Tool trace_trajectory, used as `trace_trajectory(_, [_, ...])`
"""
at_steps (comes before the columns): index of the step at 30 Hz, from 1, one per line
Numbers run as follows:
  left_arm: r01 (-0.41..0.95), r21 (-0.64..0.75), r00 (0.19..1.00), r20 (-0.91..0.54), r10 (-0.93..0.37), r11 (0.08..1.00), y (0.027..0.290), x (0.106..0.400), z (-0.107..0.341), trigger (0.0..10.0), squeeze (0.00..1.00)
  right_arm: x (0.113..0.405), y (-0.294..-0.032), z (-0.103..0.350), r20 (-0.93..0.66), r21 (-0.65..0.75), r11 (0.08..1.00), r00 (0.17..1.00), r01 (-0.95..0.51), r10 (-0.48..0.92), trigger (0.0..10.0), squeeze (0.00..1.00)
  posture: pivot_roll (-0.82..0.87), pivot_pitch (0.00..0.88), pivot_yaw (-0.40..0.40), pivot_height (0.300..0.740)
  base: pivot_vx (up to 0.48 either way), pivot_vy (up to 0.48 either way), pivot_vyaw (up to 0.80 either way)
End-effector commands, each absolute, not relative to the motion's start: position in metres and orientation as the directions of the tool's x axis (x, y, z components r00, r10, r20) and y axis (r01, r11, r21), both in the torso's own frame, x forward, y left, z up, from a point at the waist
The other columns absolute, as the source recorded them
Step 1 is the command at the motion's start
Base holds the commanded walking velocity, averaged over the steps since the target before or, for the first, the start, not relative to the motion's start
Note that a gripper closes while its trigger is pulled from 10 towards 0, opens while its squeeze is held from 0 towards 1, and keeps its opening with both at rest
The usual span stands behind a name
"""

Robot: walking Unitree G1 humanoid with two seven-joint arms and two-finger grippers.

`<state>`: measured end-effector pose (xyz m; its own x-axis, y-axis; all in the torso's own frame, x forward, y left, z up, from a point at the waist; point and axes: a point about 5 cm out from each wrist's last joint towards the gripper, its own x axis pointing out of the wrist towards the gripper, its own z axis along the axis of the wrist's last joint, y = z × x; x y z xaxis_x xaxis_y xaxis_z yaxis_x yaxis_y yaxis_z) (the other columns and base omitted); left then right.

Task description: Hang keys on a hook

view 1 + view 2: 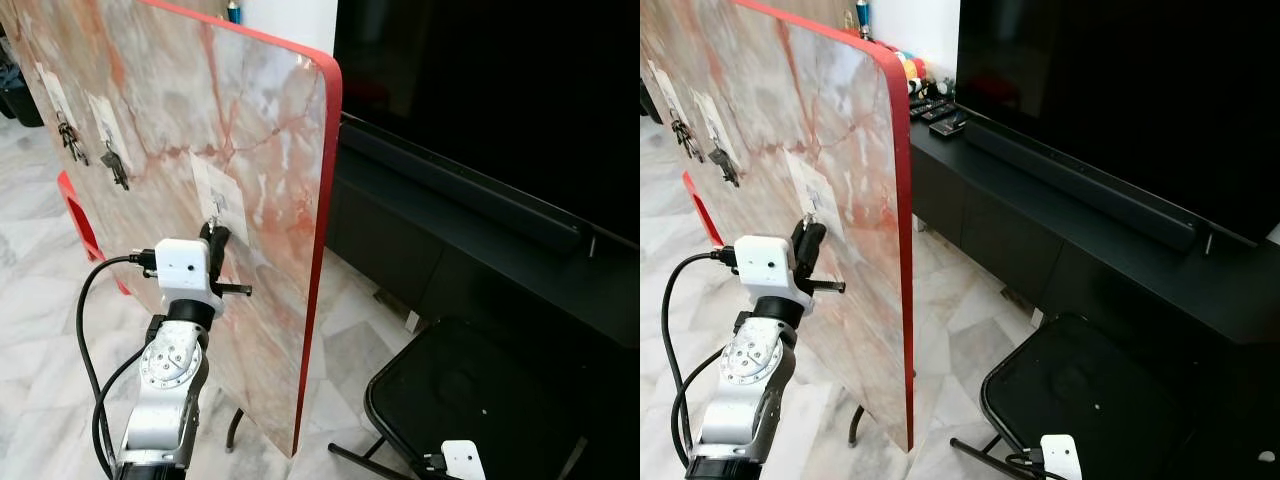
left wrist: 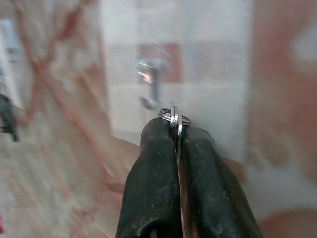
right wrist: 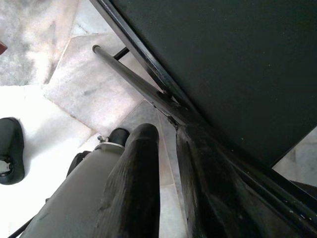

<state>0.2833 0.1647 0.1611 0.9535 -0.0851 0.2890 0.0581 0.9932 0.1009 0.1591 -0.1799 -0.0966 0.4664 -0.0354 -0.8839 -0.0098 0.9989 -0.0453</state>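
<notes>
A: Left gripper [image 2: 174, 133] is pinched shut on the keys [image 2: 175, 118]; only the ring pokes out, just short of the hook [image 2: 150, 84] on the board [image 1: 260, 110].

B: Risk?

A: The ring sits edge-on and could skid off the hook tip, or drop if released early.

B: Surroundings?

A: Other keys [image 1: 115, 168] hang further along. A chair [image 1: 470, 400] is near the idle right gripper [image 3: 166, 148], fingers slightly apart, holding nothing. Nothing blocks the hook.

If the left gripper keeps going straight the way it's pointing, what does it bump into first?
Probably the silver hook on its white pad, or the marble board right behind it. The left gripper, pinching the key ring, points just under the hook, though blur hides the exact gap.
</notes>
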Motion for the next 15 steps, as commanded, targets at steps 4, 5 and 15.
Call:
trace_trajectory(4, [0.075,0.119,0.947,0.302,-0.108,0.99,0.164,0.277,0.166,10.0,0.0,0.158,-0.183,-0.097,-0.887,-0.057,0.998,0.46,-0.007,-0.048,10.0,0.0,0.06,0.0,-0.086,0.74,0.0,0.0,0.0])
trace_trajectory(5, [0.071,0.119,0.947,0.303,-0.105,0.99,0.165,0.277,0.167,10.0,0.0,0.158,-0.184,-0.097,-0.887,-0.057,0.998,0.46,-0.007,-0.048,10.0,0.0,0.06,0.0,-0.087,0.74,0.0,0.0,0.0])
trace_trajectory(15, [-0.025,0.13,0.936,0.351,-0.022,0.991,0.177,0.273,0.177,10.0,0.0,0.158,-0.184,-0.097,-0.887,-0.058,0.998,0.46,-0.009,-0.048,10.0,0.0,0.06,0.0,-0.09,0.74,0.0,0.0,0.0])
